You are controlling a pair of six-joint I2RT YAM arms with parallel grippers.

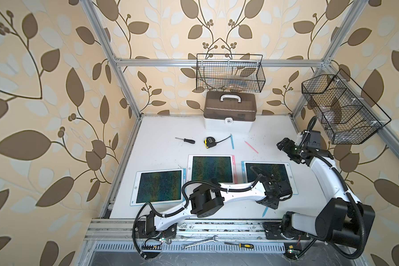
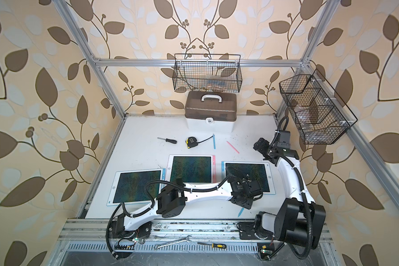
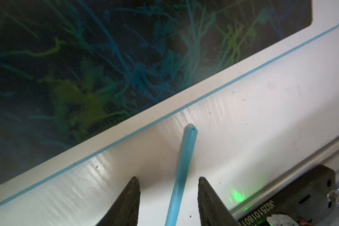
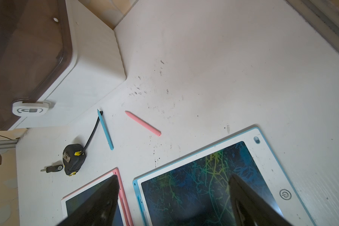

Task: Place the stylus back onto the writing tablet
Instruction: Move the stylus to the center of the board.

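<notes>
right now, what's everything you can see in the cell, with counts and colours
table: 1, white
toolbox: 1, brown lid on white base, back edge
wire baskets: 2, black, hung on the frame
tape measure: 1, black and yellow, mid-table
black screwdriver: 1, beside the tape measure
blue-edged writing tablets: 2, ends of the row
pink-edged writing tablet: 1, between them
blue styluses: 2, one by the tape measure, one near the front
pink stylus: 1, far right
wrench: 1, silver, front rail
yellow-handled screwdriver: 1, front rail
left fingers: black, open, straddling the near blue stylus
right fingers: black, open, empty
</notes>
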